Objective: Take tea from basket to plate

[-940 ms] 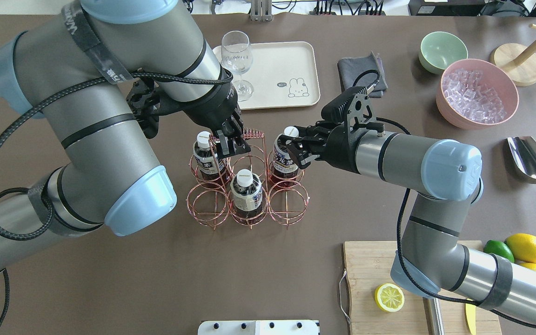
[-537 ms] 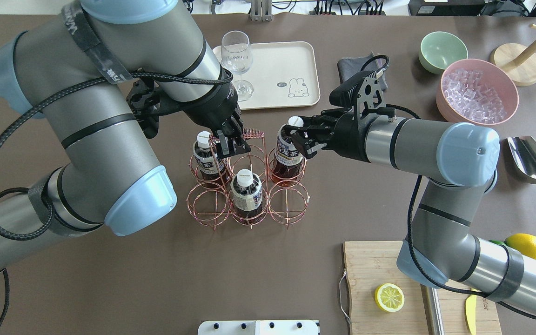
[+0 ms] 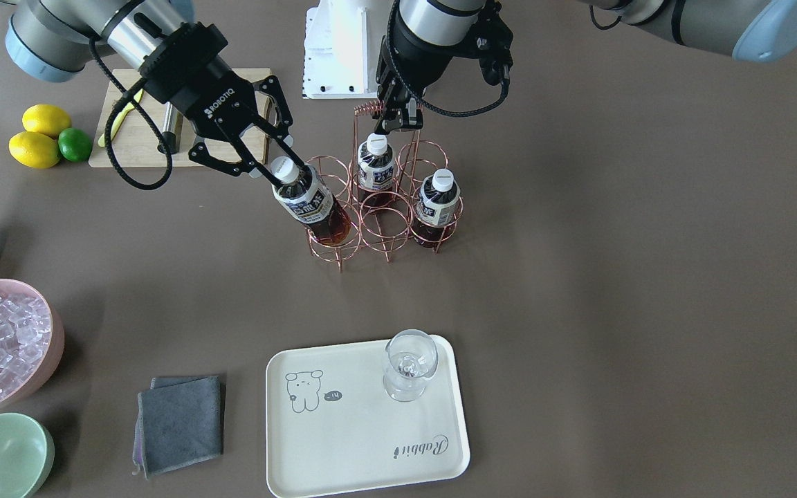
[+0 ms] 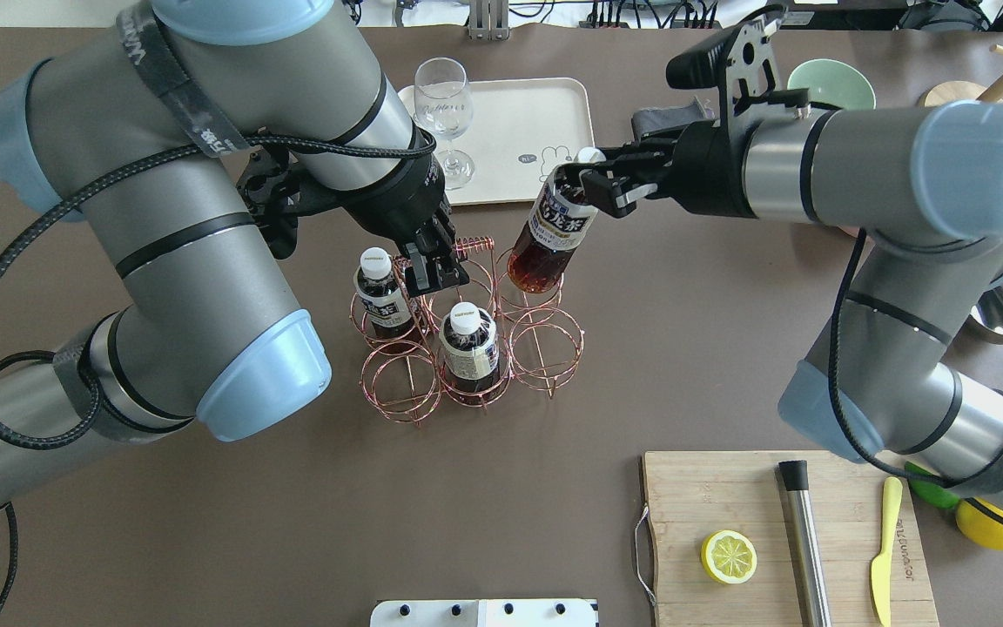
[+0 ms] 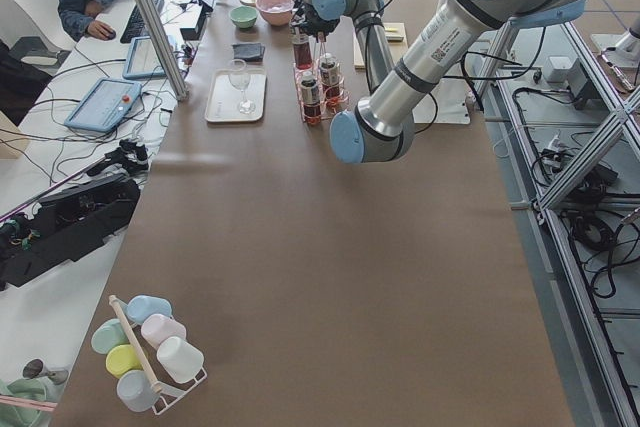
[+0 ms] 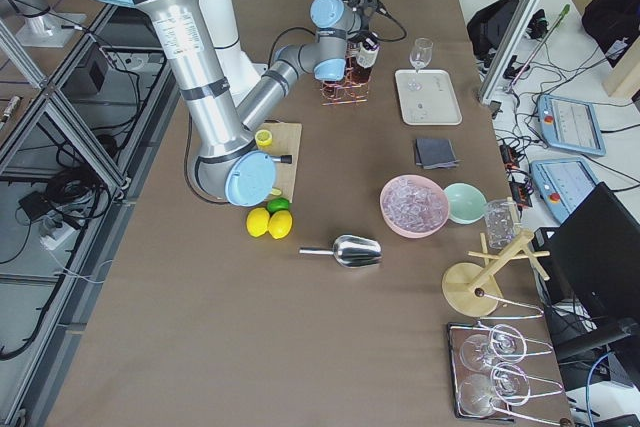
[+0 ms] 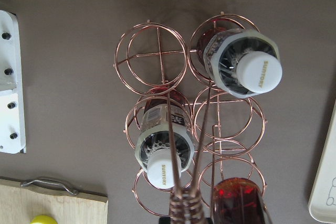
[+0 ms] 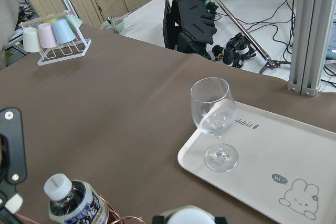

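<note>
Right gripper: fingers clamped on the neck of the tea, just under its white cap. The bottle is tilted, its cap leaning away from the basket and its base over the corner cell on the plate side (whether it clears the ring cannot be told). Left gripper: closed on the basket's coiled handle. A second bottle and a third bottle stand upright in their cells. The plate carries a stemmed glass at one corner.
</note>
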You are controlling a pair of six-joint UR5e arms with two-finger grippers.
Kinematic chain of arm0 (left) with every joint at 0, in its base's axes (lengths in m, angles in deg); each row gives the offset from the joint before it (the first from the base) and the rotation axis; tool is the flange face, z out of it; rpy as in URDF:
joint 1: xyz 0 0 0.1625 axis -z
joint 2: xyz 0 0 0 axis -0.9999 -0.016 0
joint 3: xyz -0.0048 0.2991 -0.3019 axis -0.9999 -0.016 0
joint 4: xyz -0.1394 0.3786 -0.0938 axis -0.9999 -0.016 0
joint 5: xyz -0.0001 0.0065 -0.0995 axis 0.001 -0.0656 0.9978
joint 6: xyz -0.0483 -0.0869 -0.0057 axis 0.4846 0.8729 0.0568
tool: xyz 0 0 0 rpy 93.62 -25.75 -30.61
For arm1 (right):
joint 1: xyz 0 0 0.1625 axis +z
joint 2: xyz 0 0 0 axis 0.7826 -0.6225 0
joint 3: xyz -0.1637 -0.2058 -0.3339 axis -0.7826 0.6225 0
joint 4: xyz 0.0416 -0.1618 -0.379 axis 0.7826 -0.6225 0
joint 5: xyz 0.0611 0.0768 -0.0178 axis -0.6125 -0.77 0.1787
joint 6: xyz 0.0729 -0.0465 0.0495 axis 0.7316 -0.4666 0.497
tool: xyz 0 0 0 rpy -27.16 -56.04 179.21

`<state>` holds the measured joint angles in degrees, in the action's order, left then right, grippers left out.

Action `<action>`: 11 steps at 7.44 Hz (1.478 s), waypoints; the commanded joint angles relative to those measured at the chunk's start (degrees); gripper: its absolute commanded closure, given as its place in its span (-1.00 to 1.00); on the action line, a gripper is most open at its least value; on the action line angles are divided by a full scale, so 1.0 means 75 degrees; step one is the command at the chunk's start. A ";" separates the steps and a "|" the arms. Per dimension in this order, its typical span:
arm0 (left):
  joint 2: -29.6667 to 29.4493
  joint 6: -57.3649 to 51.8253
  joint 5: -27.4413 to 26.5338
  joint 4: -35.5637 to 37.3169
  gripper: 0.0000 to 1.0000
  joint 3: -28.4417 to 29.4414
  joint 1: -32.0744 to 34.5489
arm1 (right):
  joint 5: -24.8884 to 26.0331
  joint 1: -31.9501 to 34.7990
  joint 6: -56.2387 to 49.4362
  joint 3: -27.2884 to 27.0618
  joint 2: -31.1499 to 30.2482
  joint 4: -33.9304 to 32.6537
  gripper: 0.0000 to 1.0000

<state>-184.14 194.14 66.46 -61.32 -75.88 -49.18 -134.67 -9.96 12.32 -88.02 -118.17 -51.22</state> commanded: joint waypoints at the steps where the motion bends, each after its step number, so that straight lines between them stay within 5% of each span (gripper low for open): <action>1: 0.0012 0.0000 0.0000 -0.0001 1.00 0.0000 0.0000 | -0.1179 0.1149 0.0072 -0.0235 0.0414 -0.0813 1.00; 6: 0.0245 -0.0303 0.0093 0.0080 1.00 -0.0349 0.0651 | -0.1254 0.1797 -0.0045 0.0547 0.0590 -0.1037 1.00; 11: 0.1367 -0.1962 0.1743 0.0280 1.00 -0.0984 0.3040 | 0.0044 0.1891 0.0060 0.3274 0.2228 -0.0595 1.00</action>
<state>-177.72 186.93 74.98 -59.62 -82.83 -33.43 -138.18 4.35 12.13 -71.22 -105.85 -58.33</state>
